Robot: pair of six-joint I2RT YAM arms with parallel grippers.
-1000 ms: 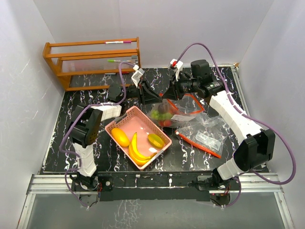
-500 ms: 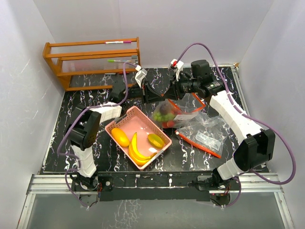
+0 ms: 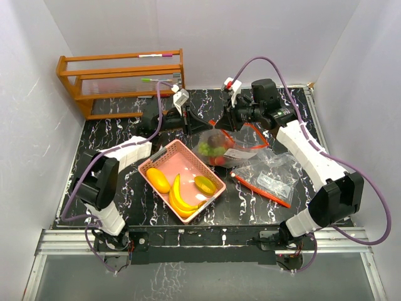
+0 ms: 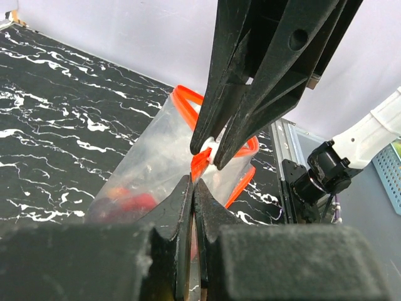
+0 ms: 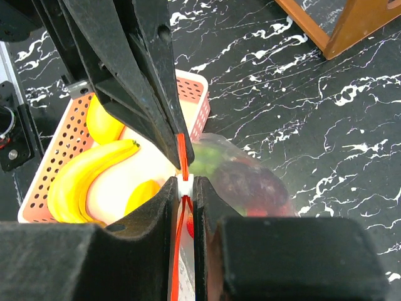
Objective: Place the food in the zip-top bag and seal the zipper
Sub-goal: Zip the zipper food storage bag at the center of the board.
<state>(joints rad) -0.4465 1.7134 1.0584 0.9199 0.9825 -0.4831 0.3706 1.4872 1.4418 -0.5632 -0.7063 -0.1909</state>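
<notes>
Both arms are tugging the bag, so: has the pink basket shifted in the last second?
No. The pink basket keeps its place on the table; left gripper and right gripper both pinch the zip-top bag beside it.

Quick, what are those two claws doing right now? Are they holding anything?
The left gripper is closed, pinching the orange top edge of the zip-top bag.
The right gripper is closed on the bag's white slider.
</notes>
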